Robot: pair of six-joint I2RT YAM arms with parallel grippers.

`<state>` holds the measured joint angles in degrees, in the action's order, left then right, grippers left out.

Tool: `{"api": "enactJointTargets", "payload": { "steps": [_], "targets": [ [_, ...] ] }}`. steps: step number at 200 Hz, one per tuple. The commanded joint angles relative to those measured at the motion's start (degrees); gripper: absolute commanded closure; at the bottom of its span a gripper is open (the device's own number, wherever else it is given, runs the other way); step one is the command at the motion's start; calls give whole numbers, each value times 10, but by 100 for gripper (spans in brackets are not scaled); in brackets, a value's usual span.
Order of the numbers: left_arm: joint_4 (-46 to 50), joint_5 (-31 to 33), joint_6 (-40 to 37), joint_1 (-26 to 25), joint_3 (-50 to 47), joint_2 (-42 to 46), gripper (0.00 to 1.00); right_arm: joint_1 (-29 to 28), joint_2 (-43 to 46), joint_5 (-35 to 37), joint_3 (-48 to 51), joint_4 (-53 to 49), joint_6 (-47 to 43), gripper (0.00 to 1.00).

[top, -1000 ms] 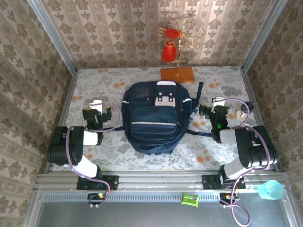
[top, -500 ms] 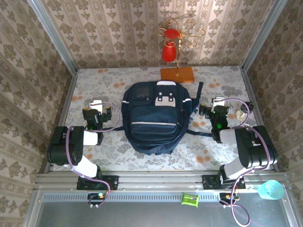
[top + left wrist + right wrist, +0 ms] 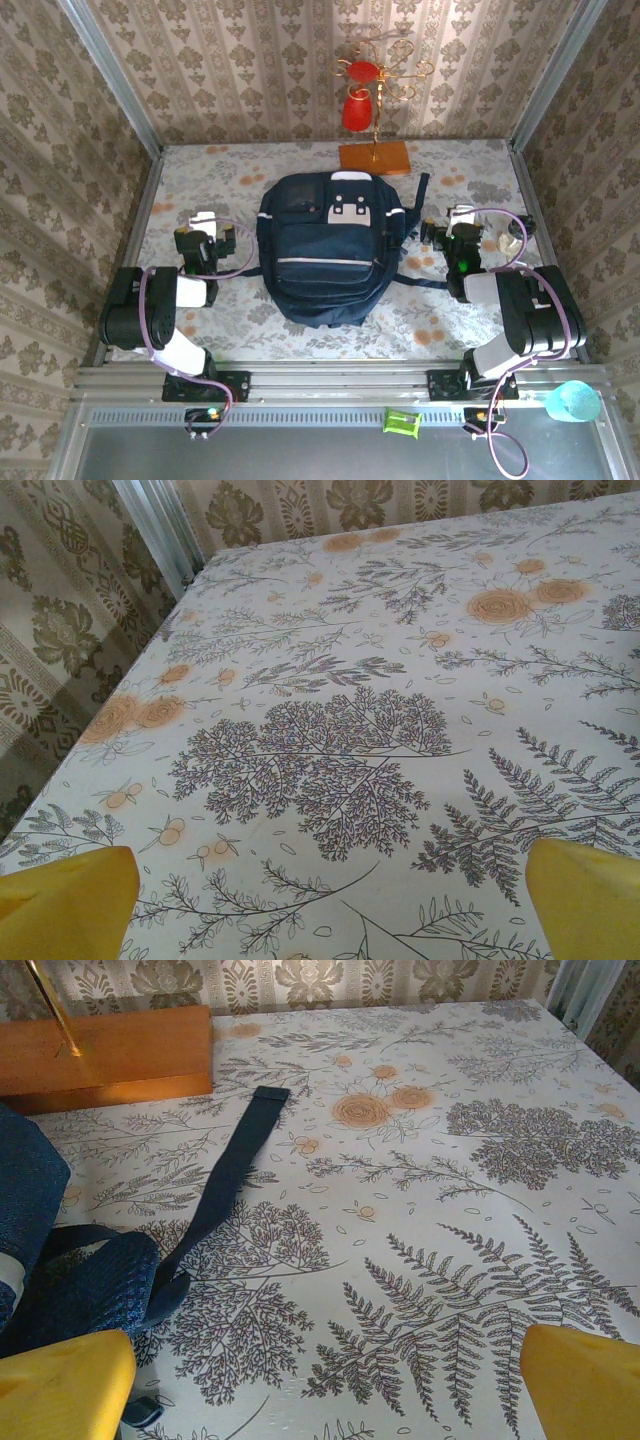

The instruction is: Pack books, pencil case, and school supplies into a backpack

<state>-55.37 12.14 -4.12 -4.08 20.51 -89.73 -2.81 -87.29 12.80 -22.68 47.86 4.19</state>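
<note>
The backpack (image 3: 322, 255) lies flat between left claw (image 3: 205, 222) and right claw (image 3: 461, 217).

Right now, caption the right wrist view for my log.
Open right pincer over floral tablecloth; backpack strap lies toward orange slab.

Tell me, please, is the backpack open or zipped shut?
Shut, it seems: the backpack lies flat, front up, with no gaping opening and nothing poking out.
</note>
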Motion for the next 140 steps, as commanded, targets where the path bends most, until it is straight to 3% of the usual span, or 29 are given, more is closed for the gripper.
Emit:
{"api": "enactJointTargets", "payload": {
  "steps": [1, 140],
  "targets": [
    [2, -8, 9, 2, 9, 4, 0, 3, -3, -5, 0, 23, -10, 0],
    [3, -8, 9, 2, 8, 4, 0, -2, -3, -2, 2, 27, -15, 0]
  ]
}}
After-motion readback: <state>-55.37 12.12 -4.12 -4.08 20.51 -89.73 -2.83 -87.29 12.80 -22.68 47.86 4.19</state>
